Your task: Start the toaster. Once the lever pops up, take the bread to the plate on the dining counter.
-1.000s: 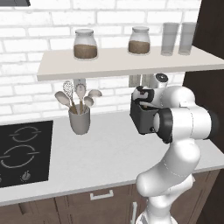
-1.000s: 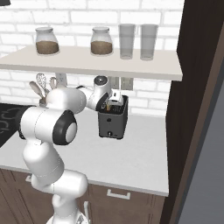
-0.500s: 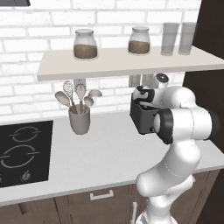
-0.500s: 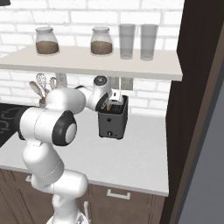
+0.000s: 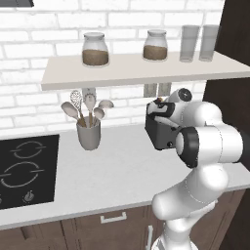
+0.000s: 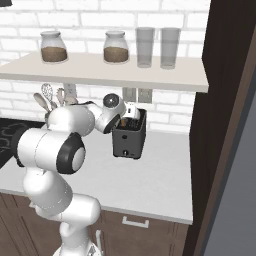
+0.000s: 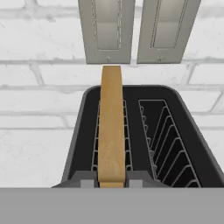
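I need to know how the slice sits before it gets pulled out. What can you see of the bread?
The bread is one thin golden-brown slice, seen edge-on, standing upright in the left slot of the black toaster and rising above its top. The slot's wire guides flank it; the right slot is empty. The tool is shut on its near edge, one dark finger each side.

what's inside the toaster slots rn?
In the hand view the toaster holds the bread upright in its left slot, top edge sticking out. The right slot shows bare wire guides. The bread's lower part is hidden in the slot.
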Motion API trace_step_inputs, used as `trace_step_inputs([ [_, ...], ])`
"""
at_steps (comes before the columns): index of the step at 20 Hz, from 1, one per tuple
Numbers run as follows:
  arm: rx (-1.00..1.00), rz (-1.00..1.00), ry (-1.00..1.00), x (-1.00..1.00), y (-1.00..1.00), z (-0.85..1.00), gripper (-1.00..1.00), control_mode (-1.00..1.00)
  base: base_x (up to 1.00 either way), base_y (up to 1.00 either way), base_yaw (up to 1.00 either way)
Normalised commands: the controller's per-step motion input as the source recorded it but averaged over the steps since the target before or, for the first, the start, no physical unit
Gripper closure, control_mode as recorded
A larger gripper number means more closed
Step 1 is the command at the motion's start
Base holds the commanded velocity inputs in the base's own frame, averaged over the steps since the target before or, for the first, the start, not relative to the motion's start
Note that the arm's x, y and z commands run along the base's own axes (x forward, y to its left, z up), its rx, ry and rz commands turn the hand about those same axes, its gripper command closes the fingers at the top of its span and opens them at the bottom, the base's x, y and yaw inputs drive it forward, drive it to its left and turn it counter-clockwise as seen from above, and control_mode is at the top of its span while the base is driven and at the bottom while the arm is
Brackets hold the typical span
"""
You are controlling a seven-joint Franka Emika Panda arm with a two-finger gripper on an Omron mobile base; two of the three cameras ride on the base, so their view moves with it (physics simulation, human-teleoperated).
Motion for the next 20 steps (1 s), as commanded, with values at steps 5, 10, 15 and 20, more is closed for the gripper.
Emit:
trace_step_inputs([
  [5,0.0,-0.02,-0.1,-0.23,0.0,0.48,1.0,-1.0,0.0,0.0,0.0],
  [10,0.0,-0.06,-0.01,-0.42,0.0,0.61,1.0,-1.0,0.0,0.0,0.0],
  [15,0.0,-0.09,0.0,-0.54,0.0,0.79,1.0,-1.0,0.0,0.0,0.0],
  [20,0.0,-0.07,0.02,-0.47,0.0,0.74,1.0,-1.0,0.0,0.0,0.0],
])
